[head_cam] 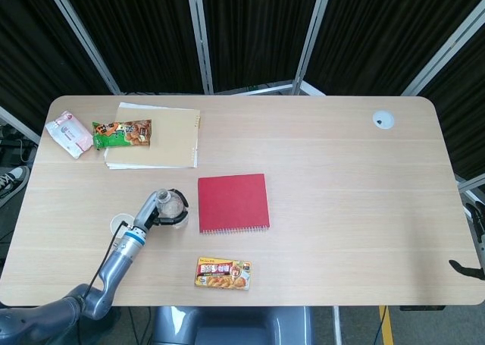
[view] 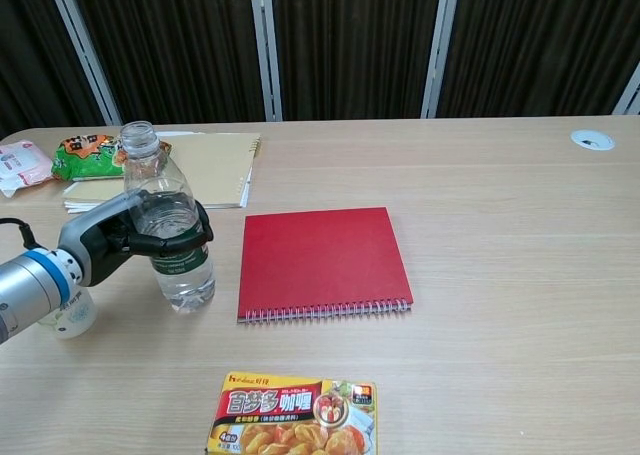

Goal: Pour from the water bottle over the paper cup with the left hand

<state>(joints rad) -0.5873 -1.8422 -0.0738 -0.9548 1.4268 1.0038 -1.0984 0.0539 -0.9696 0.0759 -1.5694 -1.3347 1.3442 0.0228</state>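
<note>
Risk: we hold the uncapped water bottle [view: 172,230] in the left robot hand [view: 125,237], fingers wrapped round it; tilting before reaching the paper cup [view: 68,313] spills onto the desk [view: 500,205].

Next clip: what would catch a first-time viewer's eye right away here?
The left hand gripping an uncapped clear water bottle, slightly tilted, at the table's front left. Just left of it the paper cup sits partly hidden behind the forearm. The bright red notebook lies flat mid-table to the bottle's right, and a curry box lies at the near edge.
</note>
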